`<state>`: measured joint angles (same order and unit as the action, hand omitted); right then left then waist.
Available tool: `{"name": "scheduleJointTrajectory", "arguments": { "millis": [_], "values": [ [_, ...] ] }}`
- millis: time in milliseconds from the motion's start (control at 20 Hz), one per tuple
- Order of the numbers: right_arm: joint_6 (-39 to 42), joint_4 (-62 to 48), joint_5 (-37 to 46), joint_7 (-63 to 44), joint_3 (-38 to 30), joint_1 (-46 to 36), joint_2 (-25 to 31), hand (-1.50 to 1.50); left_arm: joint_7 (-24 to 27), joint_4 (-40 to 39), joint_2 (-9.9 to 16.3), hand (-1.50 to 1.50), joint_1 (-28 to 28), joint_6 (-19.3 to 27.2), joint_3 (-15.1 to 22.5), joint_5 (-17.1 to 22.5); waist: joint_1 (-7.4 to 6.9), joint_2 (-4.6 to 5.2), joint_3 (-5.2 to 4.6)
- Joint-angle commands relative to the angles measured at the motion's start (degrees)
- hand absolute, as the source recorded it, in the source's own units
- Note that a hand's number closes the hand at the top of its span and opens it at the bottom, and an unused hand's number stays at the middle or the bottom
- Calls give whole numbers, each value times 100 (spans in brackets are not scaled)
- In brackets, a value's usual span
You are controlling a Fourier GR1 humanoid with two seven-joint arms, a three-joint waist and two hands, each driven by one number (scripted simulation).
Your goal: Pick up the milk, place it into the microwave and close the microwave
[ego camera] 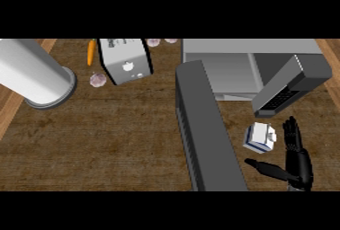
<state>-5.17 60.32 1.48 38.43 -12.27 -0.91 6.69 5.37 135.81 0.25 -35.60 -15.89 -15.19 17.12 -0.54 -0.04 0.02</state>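
Observation:
A small white and blue milk carton (260,138) stands on the brown counter in front of the microwave. The grey microwave (256,67) sits at the back right with its cavity showing. Its long dark door (206,130) swings out toward me, left of the carton. My right hand (292,157) is open just right of the carton, fingers straight and pointing away, thumb stretched out below the carton. It is close to the carton without closing on it. My left hand shows nowhere.
A large white cylinder (36,74) stands at the back left. A toaster-like appliance (126,60), an orange carrot (91,52) and garlic bulbs (97,80) lie at the back. A wooden edge (13,103) runs along the left.

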Motion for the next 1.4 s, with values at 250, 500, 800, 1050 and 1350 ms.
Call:
{"name": "scheduleJointTrajectory", "arguments": {
  "millis": [250, 500, 800, 1050, 1350],
  "values": [
    [-194, -1909, 63, 944, -335, -898, 253, -150, -108, 41, -13, -150, 57, -179, -236, 319, -4, 4, 1],
    [-269, -3179, 88, 1762, -495, -1424, 272, -150, 16, 181, -24, -150, -108, -101, -80, 201, -36, 10, 4],
    [-74, -3985, 301, 2558, -430, -1737, 431, 150, -84, 175, -23, -150, 12, -128, -40, 219, -84, 28, 12],
    [-406, -3718, 280, 2622, -475, -2057, 363, 150, -198, 78, 77, -150, 70, -190, -401, 512, -45, 12, 5],
    [816, -4081, 524, 2656, -202, -2529, 891, 150, 10, -34, 4, -150, 25, -286, -204, 262, -129, 44, 15]
  ]
}}
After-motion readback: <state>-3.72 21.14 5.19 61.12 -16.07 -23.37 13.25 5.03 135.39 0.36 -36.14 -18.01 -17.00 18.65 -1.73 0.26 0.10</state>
